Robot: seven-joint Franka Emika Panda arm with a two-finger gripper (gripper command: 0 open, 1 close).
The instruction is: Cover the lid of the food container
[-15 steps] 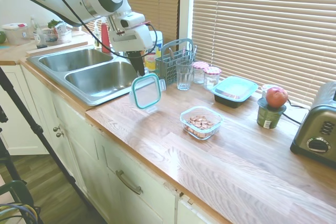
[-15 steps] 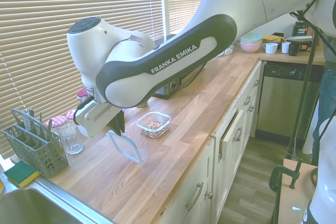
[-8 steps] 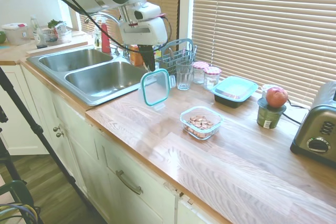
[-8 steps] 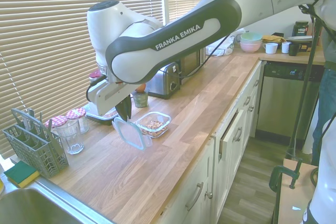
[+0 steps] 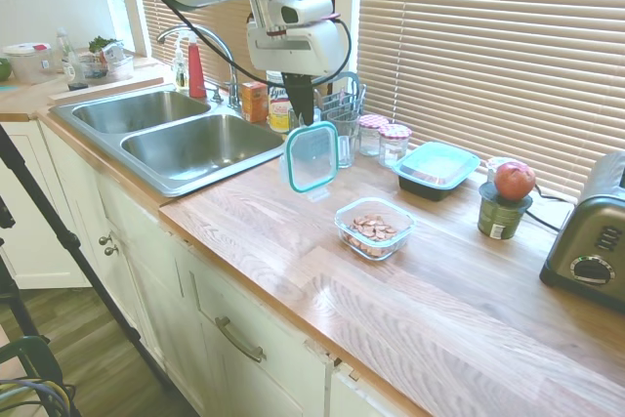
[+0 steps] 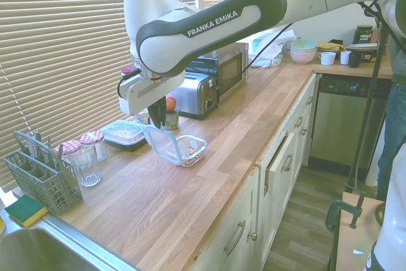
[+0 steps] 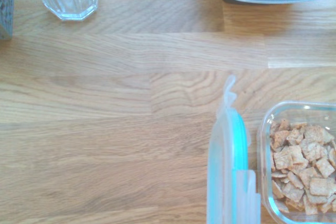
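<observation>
My gripper (image 5: 302,118) is shut on the top edge of the lid (image 5: 312,156), a small clear rounded-square lid with a teal rim. The lid hangs on edge above the wooden counter. The food container (image 5: 374,228), a clear tub of brown pieces, stands open on the counter to the right of the lid and lower down. In the second exterior view the lid (image 6: 162,145) hangs just left of the food container (image 6: 189,150) under the gripper (image 6: 156,117). The wrist view shows the lid (image 7: 227,167) edge-on beside the food container (image 7: 300,161).
A drinking glass (image 5: 343,137), two red-capped jars (image 5: 394,143) and a cutlery basket (image 5: 327,109) stand behind the lid. A larger teal-lidded dark tray (image 5: 436,169), a can with an apple on it (image 5: 506,201) and a toaster (image 5: 596,236) lie right. The double sink (image 5: 168,134) is left.
The arm has carried the lid to the right and upward, from beside the sink edge to a spot close to the food container. The grip on the lid has stayed the same.
</observation>
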